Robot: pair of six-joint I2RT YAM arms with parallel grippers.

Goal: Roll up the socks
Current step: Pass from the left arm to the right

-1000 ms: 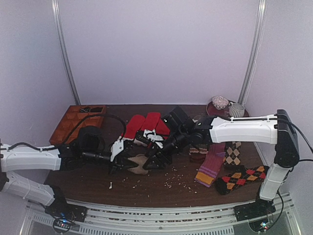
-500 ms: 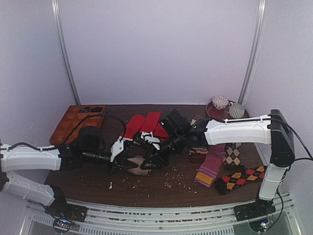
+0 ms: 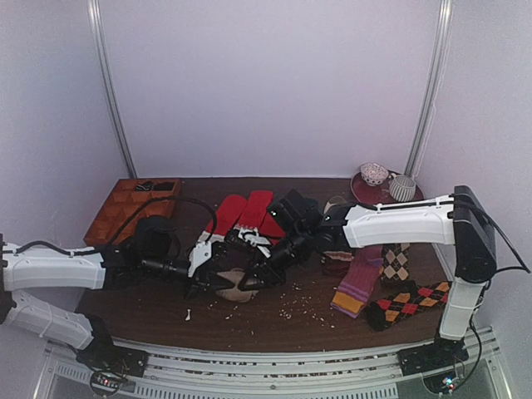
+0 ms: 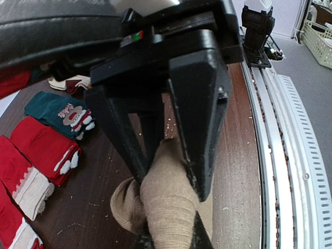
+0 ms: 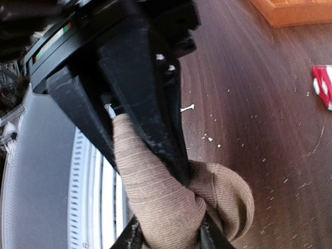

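Between the fingers of the left gripper (image 4: 168,184), the socks (image 4: 166,207) are a tan lump, pinched tight. Right across from it, the right gripper (image 5: 148,166) squeezes the same lump. I think the roll is nearly made; next, one cuff needs pulling over it. Red socks (image 4: 44,150) lie near, behind both grippers. Bare table (image 5: 249,104) toward the front rail (image 4: 280,155) leaves room to move.

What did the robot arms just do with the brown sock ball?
The right gripper stayed clamped on the tan socks and barely moved. The left gripper stayed clamped on the same bundle, and the red socks behind did not move.
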